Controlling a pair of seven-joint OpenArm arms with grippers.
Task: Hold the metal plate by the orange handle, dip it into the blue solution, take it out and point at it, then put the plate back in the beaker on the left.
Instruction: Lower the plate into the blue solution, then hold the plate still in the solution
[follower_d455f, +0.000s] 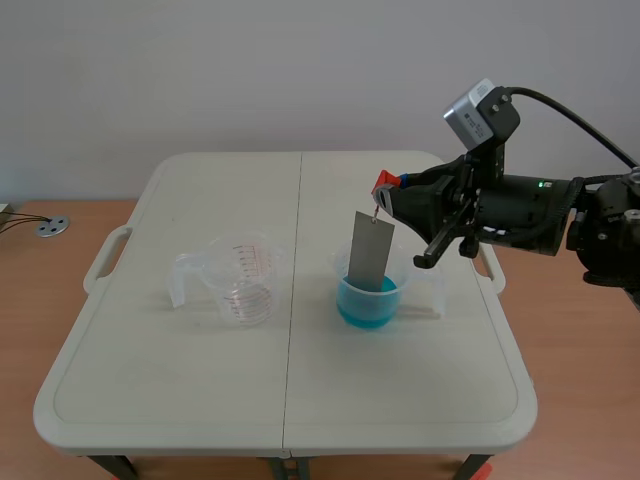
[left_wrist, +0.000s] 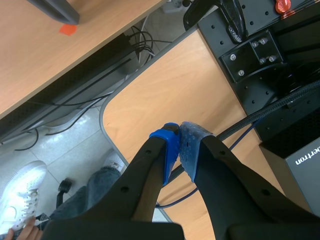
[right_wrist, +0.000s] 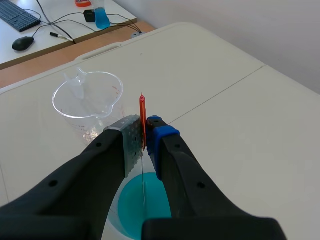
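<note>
Between the fingers of the right gripper (right_wrist: 145, 137), right of centre in the scene view, the orange handle (right_wrist: 143, 111) is pinched. Directly below it hangs the metal plate (follower_d455f: 372, 252), long axis vertical, lower edge at or just into the blue solution (follower_d455f: 368, 303). The empty beaker (follower_d455f: 240, 280) stands left of centre on the desk (follower_d455f: 180, 400), well apart. The left gripper (left_wrist: 180, 145), fingers pressed together on nothing, is off the desk. Judgement: the right arm is nearer.

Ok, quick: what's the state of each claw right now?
Left claw: closed, holding nothing.
Right claw: closed on the thin orange handle of the flat grey metal plate.
</note>
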